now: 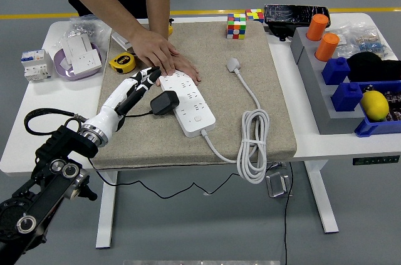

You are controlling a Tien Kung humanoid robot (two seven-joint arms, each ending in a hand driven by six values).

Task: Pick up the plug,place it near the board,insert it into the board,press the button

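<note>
Black plug in board, board's far end under person's hand

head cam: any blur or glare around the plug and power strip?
Head view: sharp throughout, even overhead light, soft shadows. The black plug and white power strip read cleanly, no glare. The left hand shows no motion blur; the strip's button is small but visible.

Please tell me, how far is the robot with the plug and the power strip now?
The black plug already sits against the left side of the white power strip and looks inserted, though full seating cannot be confirmed. The left robot hand holds nothing, fingers extended beside the plug. A person's hand steadies the strip's far end. Pressing the button seems to be left; which button cannot be told.
</note>
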